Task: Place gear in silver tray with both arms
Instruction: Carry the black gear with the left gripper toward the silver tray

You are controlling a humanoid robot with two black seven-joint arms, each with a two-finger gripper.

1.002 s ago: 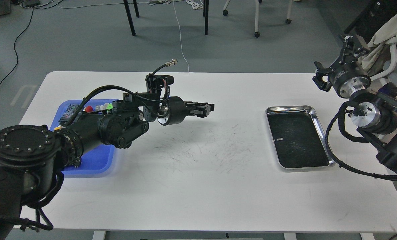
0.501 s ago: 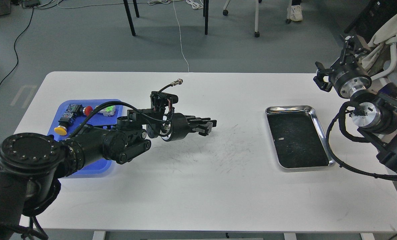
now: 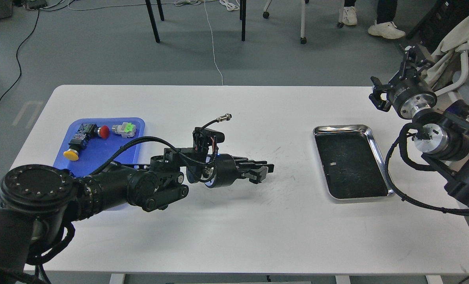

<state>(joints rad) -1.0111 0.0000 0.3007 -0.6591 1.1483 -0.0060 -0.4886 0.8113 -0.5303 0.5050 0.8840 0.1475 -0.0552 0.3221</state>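
The silver tray (image 3: 377, 146) lies on the right part of the white table, its dark scuffed inside holding only a tiny pale speck. My left gripper (image 3: 264, 172) hangs low over the middle of the table, pointing right, well left of the tray. Its dark fingers are drawn close together. No gear can be made out; whether something small and dark sits between the tips is not discernible. My right gripper (image 3: 392, 74) is raised beyond the table's far right corner, above and behind the tray, its fingers spread apart and empty.
A blue plastic tray (image 3: 100, 152) at the left holds a red push button (image 3: 103, 132), a yellow push button (image 3: 71, 154) and a green-and-white part (image 3: 125, 129). A cable plug (image 3: 223, 117) sticks up from my left wrist. Chair legs and a person's shoes are beyond the table.
My left arm has swung from over the blue tray right and toward me, lower over the table middle, uncovering the tray's parts. My right arm has barely moved.
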